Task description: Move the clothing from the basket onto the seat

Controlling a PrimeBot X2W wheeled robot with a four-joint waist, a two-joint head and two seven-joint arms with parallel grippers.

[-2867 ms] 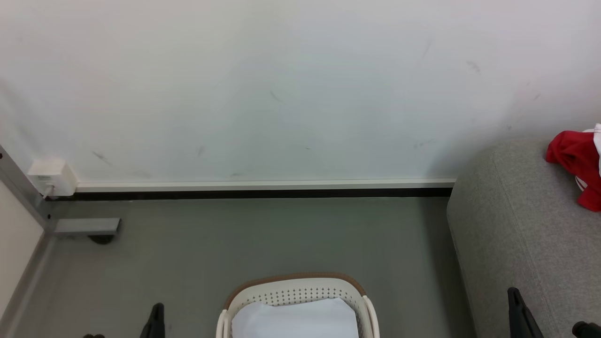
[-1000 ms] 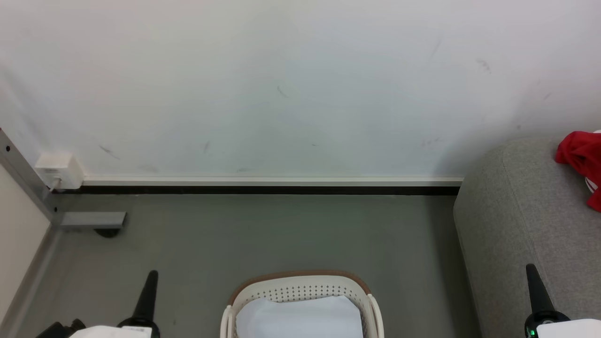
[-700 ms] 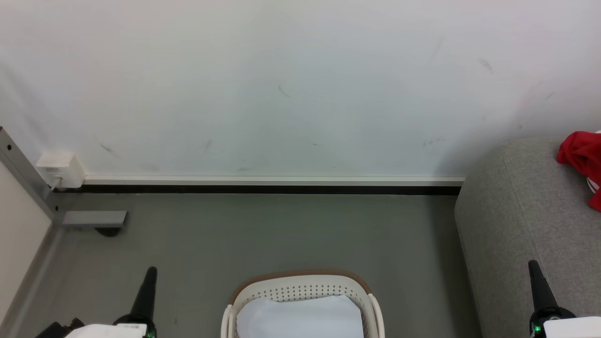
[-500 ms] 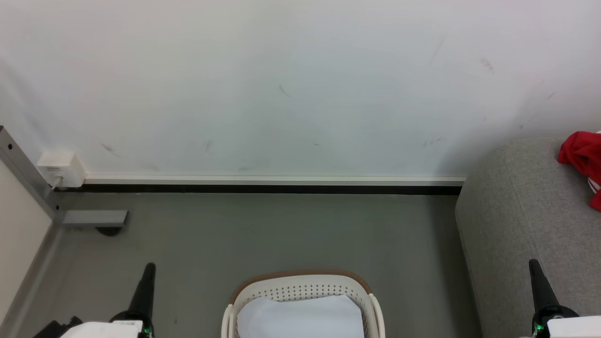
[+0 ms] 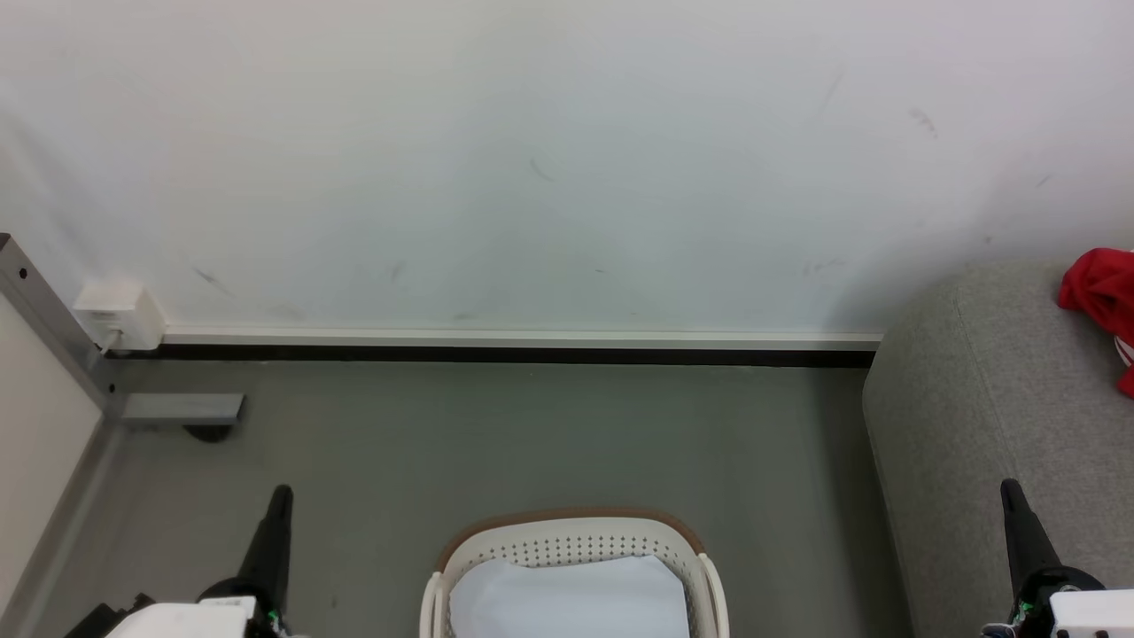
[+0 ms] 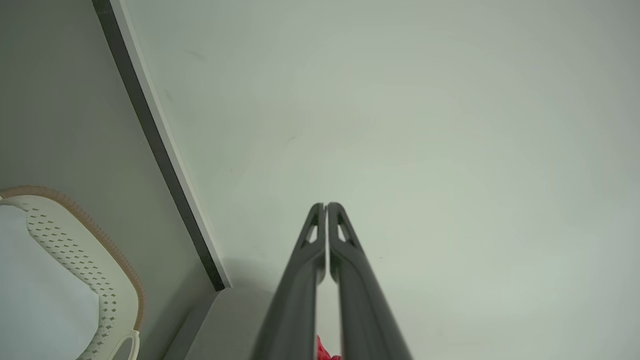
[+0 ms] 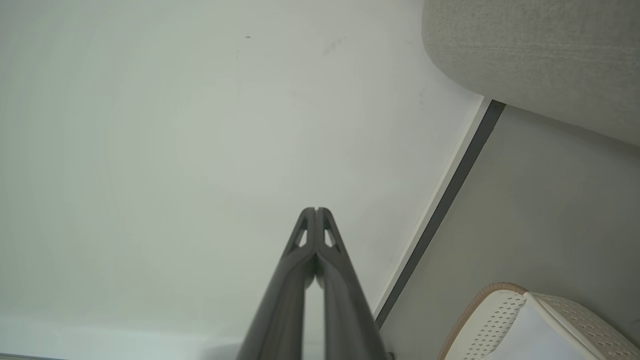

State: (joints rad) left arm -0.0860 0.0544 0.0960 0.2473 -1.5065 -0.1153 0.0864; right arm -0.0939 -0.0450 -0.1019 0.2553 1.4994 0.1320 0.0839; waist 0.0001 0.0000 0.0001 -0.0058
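The cream-white basket (image 5: 574, 535) with its brown rim band stands on the floor at the bottom centre, and something pale white (image 5: 567, 599) lies inside it. Red clothing (image 5: 1099, 288) lies on the grey seat (image 5: 974, 425) at the far right edge. My left gripper (image 5: 282, 498) points up to the left of the basket, shut and holding nothing. My right gripper (image 5: 1012, 493) is shut and bare in front of the seat's side. The left wrist view shows the left gripper (image 6: 326, 206) shut, the basket (image 6: 80, 250) and a scrap of red clothing (image 6: 322, 353). The right wrist view has the right gripper (image 7: 316, 210) shut, the seat (image 7: 540, 60) and the basket (image 7: 500, 312).
A white wall (image 5: 549, 159) with a pale skirting board (image 5: 514, 338) closes off the back. A white socket box (image 5: 117, 315) and a grey metal frame (image 5: 53, 346) with a foot (image 5: 182, 408) stand at the left. Grey floor (image 5: 532, 434) lies between basket and wall.
Both shut grippers have risen a little higher in the head view. The camera has drifted slightly. Basket, seat and clothing have stayed put.
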